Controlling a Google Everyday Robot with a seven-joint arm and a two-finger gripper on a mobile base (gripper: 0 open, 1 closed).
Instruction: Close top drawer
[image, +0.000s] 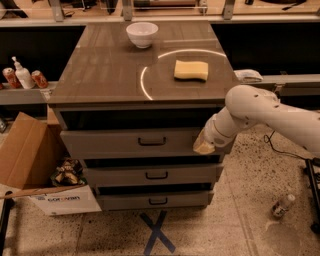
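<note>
Single arm extended from the right edge, gripper lowest at its end.
White arm (295, 117) ran leftward to a rounded elbow (248, 102), then bent downward; wrist (220, 129) sloped down-left. Gripper (204, 146), pale tan at the tip, sat right of view centre, below and left of the elbow, pointing down-left.

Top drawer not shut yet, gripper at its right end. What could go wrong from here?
1. The gripper sits against the top drawer at the far right of its front, away from the central handle; the off-centre push may skew and jam it.
2. So close to the edge, the gripper could slip off the panel.
</note>
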